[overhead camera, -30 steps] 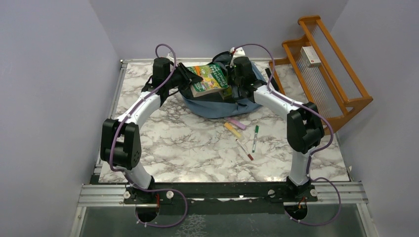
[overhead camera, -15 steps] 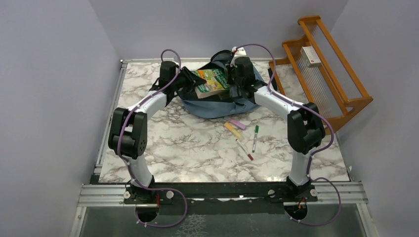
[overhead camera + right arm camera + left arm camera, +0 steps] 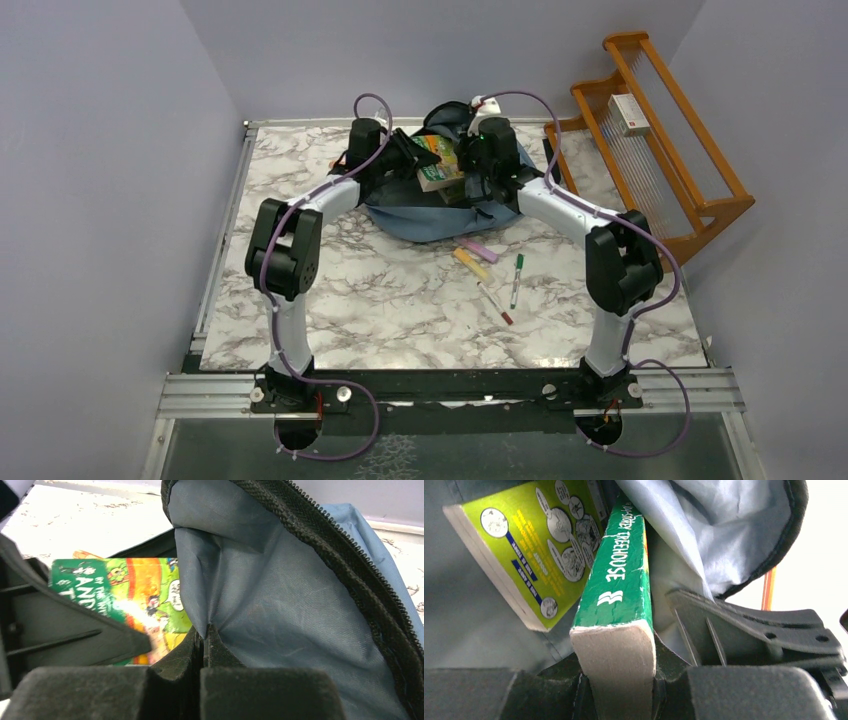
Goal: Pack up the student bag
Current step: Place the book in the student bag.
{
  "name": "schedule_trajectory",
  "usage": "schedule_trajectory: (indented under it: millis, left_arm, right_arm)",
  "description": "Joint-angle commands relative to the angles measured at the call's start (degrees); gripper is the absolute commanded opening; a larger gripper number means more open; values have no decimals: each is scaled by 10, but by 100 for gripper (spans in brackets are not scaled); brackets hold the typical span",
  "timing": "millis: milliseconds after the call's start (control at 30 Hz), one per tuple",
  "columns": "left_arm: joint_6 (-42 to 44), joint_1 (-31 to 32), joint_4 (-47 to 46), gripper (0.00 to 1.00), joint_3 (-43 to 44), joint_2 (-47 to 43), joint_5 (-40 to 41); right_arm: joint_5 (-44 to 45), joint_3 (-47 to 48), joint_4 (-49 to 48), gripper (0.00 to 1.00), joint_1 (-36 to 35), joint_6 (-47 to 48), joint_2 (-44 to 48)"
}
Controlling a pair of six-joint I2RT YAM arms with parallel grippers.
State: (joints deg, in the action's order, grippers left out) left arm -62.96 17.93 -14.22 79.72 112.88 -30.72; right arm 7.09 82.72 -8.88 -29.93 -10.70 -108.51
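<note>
Two claws met at the student bag (image 3: pixel 437 216), slumped on the desk's (image 3: pixel 380 290) far side — the right claw (image 3: pixel 204 647) pinched its limp lining at the zip rim, likely the best hold; the left claw (image 3: pixel 618 680) clenched a stiff green book (image 3: pixel 621 580).

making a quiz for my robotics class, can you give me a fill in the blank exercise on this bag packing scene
1. The left gripper is shut on a book with a ___ spine.
2. The right gripper pinches the lining of the ___.
3. ___ markers lie loose on the table.
4. The wooden rack stands on the robot's ___ side.
Missing words: green; student bag; several; right
</note>
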Motion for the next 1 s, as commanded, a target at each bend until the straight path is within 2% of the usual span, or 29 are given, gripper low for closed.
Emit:
schedule_trajectory:
  millis: [0, 433, 700, 967]
  left_arm:
    - [-8, 9, -85, 0, 59, 32, -23]
    - [-33, 37, -147, 0, 134, 129, 43]
    - [-40, 60, -149, 0, 168, 180, 111]
    - [-38, 68, -149, 1, 200, 230, 121]
  right_arm:
    - [-35, 0, -67, 0, -3, -16, 34]
    - [-44, -17, -68, 1, -3, -40, 47]
    - [-36, -33, -72, 0, -3, -45, 58]
    - [-37, -34, -70, 0, -3, -46, 58]
